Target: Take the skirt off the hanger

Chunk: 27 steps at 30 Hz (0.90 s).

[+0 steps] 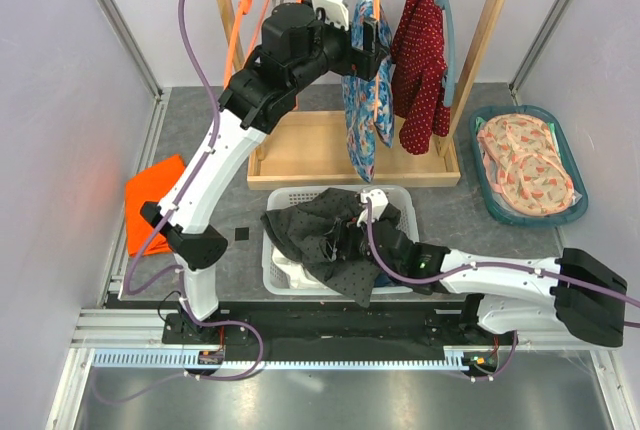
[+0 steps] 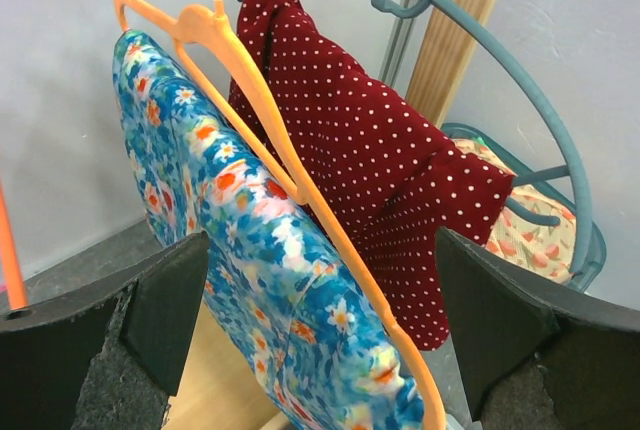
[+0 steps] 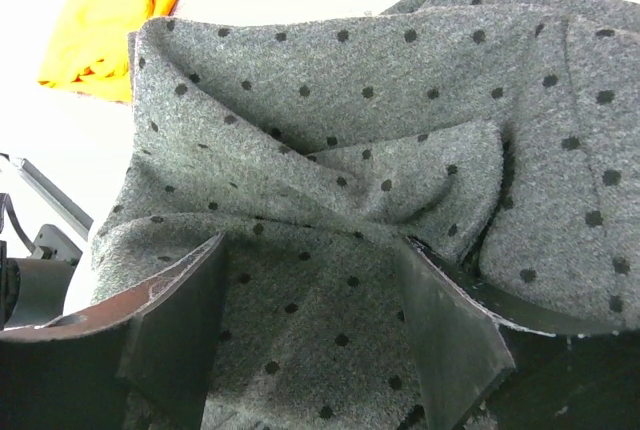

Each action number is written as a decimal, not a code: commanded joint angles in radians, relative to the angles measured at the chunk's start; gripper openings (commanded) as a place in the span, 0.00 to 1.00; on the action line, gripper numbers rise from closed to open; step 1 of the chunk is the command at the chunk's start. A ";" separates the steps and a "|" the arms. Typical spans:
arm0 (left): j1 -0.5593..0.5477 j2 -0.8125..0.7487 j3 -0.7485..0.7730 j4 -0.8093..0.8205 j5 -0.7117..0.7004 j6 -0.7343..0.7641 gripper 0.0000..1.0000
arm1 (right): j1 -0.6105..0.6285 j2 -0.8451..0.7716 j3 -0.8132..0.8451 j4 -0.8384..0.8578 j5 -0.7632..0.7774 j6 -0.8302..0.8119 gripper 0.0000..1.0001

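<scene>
A blue floral skirt (image 1: 362, 120) hangs on an orange hanger (image 2: 260, 100) from the wooden rack's rail. My left gripper (image 1: 372, 35) is raised to it and open. In the left wrist view the skirt (image 2: 250, 230) and the hanger's arm lie between the two spread fingers of the left gripper (image 2: 320, 320), which do not press on them. My right gripper (image 1: 345, 240) is low over the white basket (image 1: 405, 200). It is open, fingers spread on the grey polka-dot garment (image 3: 330, 100), with the right gripper (image 3: 315, 290) resting on its folds.
A red polka-dot garment (image 1: 420, 60) hangs on a teal hanger (image 2: 540, 100) just right of the skirt. The rack's wooden base (image 1: 310, 150) lies behind the basket. A teal tray (image 1: 500, 212) with patterned cloth is at the right. An orange cloth (image 1: 150, 200) lies at the left.
</scene>
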 commanded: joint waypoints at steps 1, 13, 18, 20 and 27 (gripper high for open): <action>-0.006 0.027 -0.009 0.065 -0.040 0.029 1.00 | -0.004 -0.046 -0.034 -0.087 -0.003 0.001 0.74; -0.013 0.090 -0.015 0.078 -0.058 0.063 0.62 | -0.004 -0.195 -0.022 -0.162 0.019 -0.010 0.71; -0.013 0.078 -0.021 0.078 -0.077 0.071 0.18 | -0.004 -0.239 0.004 -0.199 0.026 -0.033 0.68; -0.013 0.072 -0.020 0.079 -0.086 0.075 0.11 | -0.005 -0.252 0.030 -0.220 0.025 -0.048 0.67; -0.011 0.039 0.028 0.107 -0.126 0.109 0.02 | -0.002 -0.314 0.156 -0.320 0.025 -0.136 0.71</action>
